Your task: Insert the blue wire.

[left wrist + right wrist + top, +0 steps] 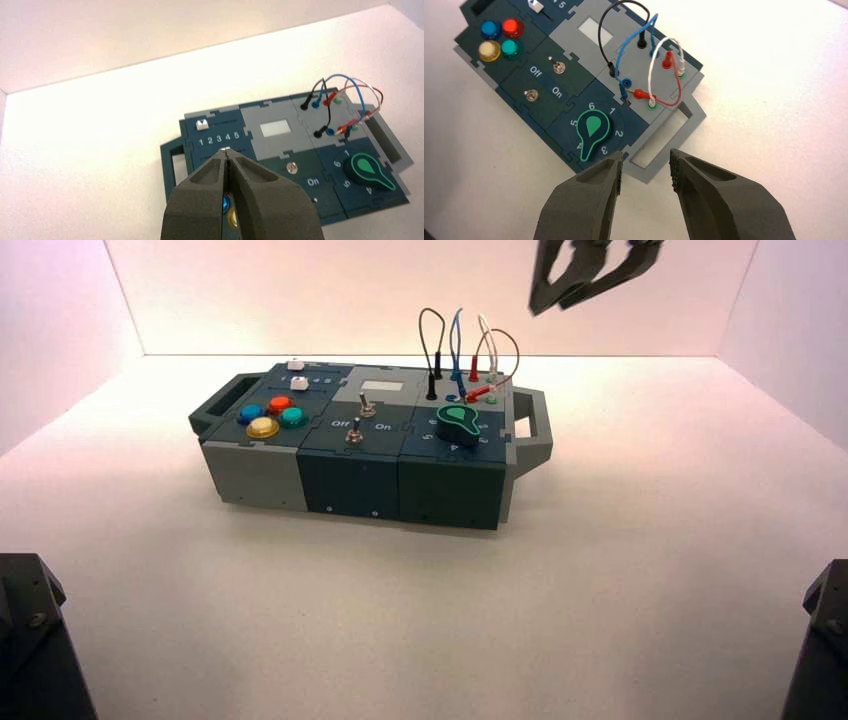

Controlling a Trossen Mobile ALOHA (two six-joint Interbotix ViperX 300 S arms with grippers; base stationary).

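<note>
— "One box, angular, matt grey and dark-blue panels. High view: what else?"
— "My right gripper, raised near the box's right rear; one blue wire, a thin, tall loop, at that same corner."
— "Left wrist view?"
— "My left gripper, idle, facing the box's left part, dark fingers together."
— "Right wrist view?"
— "My right fingers, apart; the blue wire, smooth and arched, one end at the rear blue socket, its other plug tilted beside the nearer blue socket."
</note>
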